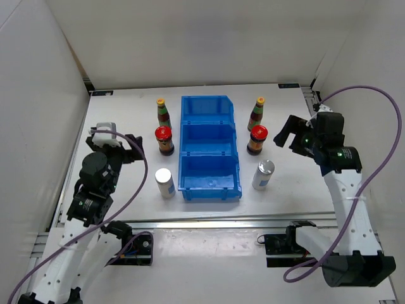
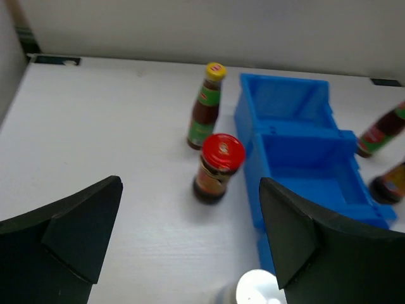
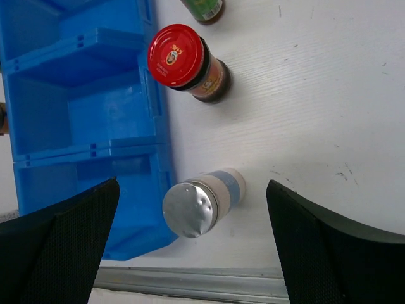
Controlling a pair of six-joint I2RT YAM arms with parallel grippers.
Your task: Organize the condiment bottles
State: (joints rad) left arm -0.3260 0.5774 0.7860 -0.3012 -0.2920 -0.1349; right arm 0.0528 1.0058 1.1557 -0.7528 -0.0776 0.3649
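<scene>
The blue bin (image 1: 209, 123) sits lengthwise at the centre of the table (image 1: 120, 107), with its three compartments running from far to near. All six condiment bottles stand upright on the table surface outside the bin, three in a row along each long side. On the left, far to near, are the left slim bottle (image 1: 163, 113) with its yellow cap, the left red-lidded jar (image 1: 164, 140), and the left white cylinder (image 1: 165, 182), which is near the bin's nearest compartment. On the right, in the same order, are the right slim bottle (image 1: 256, 114), the right red-lidded jar (image 1: 257, 140) and the right white cylinder (image 1: 263, 175). The left gripper (image 1: 134, 147) hangs to the left of the left red-lidded jar and apart from it. Its jaws are spread wide and hold nothing. The right gripper (image 1: 285, 133) hangs to the right of the right red-lidded jar, its jaws likewise parted and holding nothing. In the right wrist view the right white cylinder lies between the two dark fingers (image 3: 63, 240), touching neither.
</scene>
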